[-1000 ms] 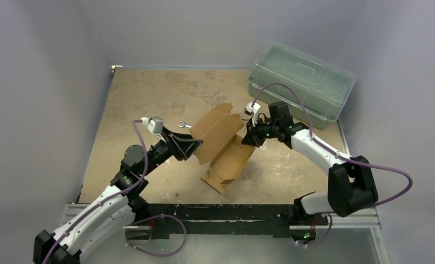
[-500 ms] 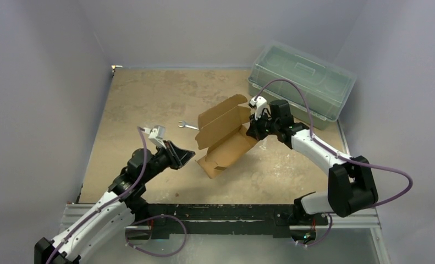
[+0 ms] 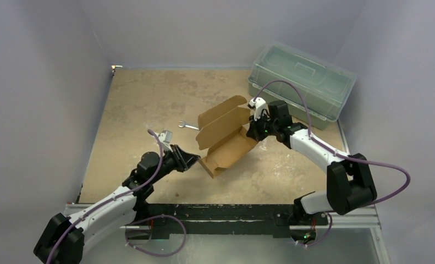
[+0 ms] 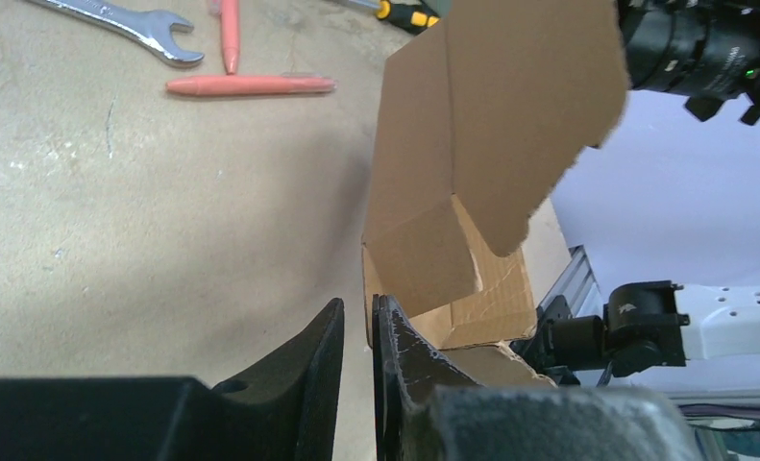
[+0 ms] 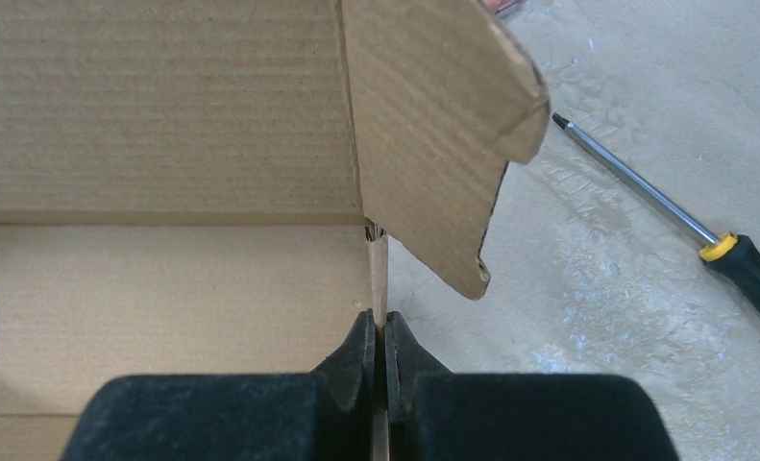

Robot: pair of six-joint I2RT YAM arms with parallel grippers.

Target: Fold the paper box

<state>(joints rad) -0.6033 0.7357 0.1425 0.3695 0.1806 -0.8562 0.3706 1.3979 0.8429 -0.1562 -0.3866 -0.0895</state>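
Where the left arm reaches in from the near edge, the left gripper (image 4: 358,305) sits low at the near corner of the paper box (image 3: 229,149), its fingers (image 4: 323,348) drawn almost together with only a slit between them. On my left wrist view the box's upright corner edge lines up with that slit. I cannot tell whether card is pinched there or merely stands beside the tips.

The box stands mid-table (image 3: 143,93), partly erected. It forms a shallow tray with its walls up, and a long lid panel with a side flap is raised above it, open toward the left arm. I read this as mid-fold, with the lid not yet closed.

At the tray's far right end, the right gripper (image 5: 379,319) is pressed together on a thin end wall, with the card edge sandwiched between its fingers. I judge this grip to be the anchor that steadies the box so the other arm can work the near flaps.

Beyond the box lie a wrench (image 3: 187,126) and a screwdriver (image 5: 678,226), both apart from the card. Farthest back, at the table's right corner, stands a green-tinted lidded bin (image 3: 300,82), which neither arm touches.
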